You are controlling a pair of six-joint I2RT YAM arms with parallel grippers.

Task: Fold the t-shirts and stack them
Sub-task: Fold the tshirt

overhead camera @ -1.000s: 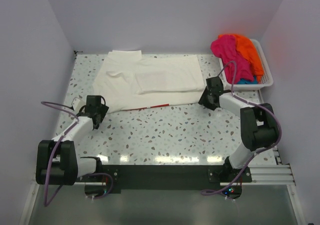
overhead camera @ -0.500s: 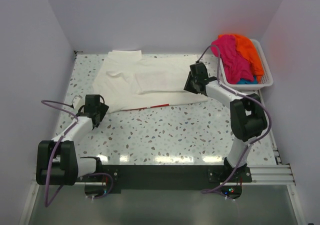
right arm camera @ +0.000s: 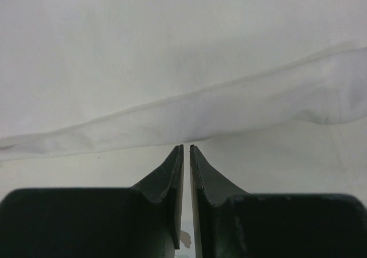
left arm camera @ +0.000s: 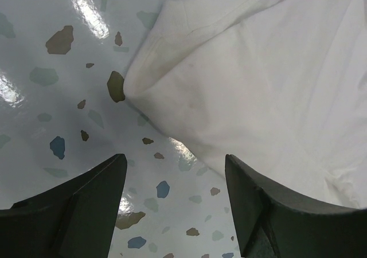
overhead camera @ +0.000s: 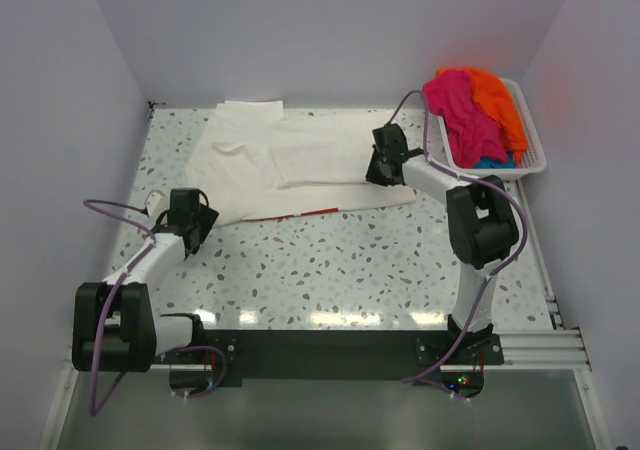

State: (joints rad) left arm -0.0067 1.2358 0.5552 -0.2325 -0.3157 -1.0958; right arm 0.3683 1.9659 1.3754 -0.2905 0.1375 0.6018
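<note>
Over cream t-shirt (overhead camera: 300, 160), right claw (right arm camera: 186, 148) pinched; left claw (left arm camera: 175, 161) (alongside) spread.

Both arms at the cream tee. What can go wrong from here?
1. Left fingers are open over bare table, just short of the corner of the cream t-shirt; closing here would likely miss cloth.
2. Right fingers look shut at a raised fold; they may pinch one layer, or none.
3. Right arm's purple cable loops near the pink t-shirt draped over the basket; snag risk.
</note>
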